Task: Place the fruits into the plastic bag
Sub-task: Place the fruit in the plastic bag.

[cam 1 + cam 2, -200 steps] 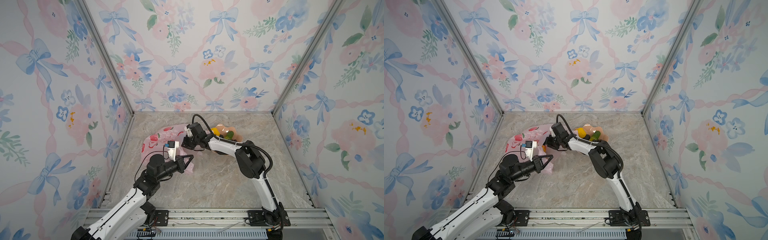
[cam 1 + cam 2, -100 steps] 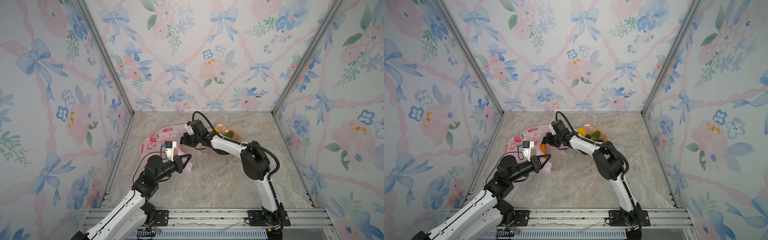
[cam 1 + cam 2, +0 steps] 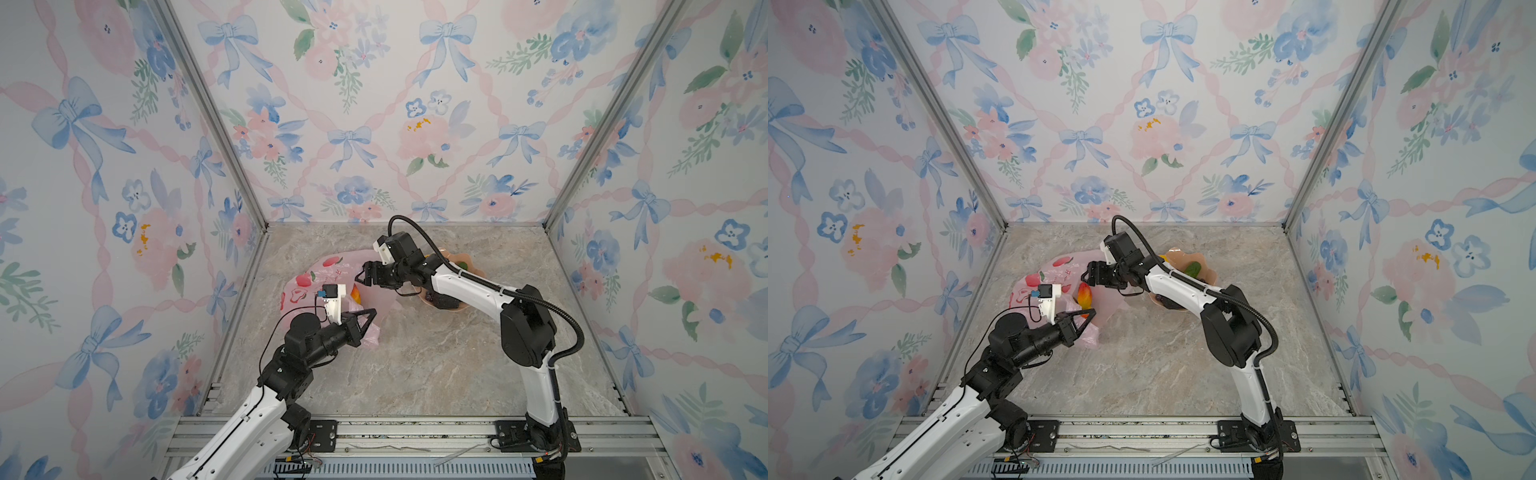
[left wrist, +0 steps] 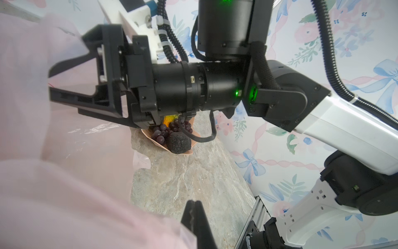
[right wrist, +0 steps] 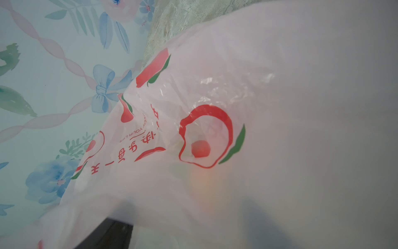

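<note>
Crowding plastic bag [image 3: 328, 270]: left pincer [image 3: 372, 311] pinched on its rim, right pincer [image 3: 360, 277] agape, empty, beside dish [image 3: 1177, 252]

The mango [image 3: 1085, 296] lies in the plastic bag [image 3: 1059, 270], left of the dish [image 3: 1177, 251] holding grapes [image 4: 163, 131].

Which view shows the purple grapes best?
The left wrist view: the bunch of dark purple toy grapes lies clear in the peach scalloped dish beside a black bumpy ball. In both top views the right arm hides most of it. The right wrist view shows the pink plastic bag, no grapes.
</note>
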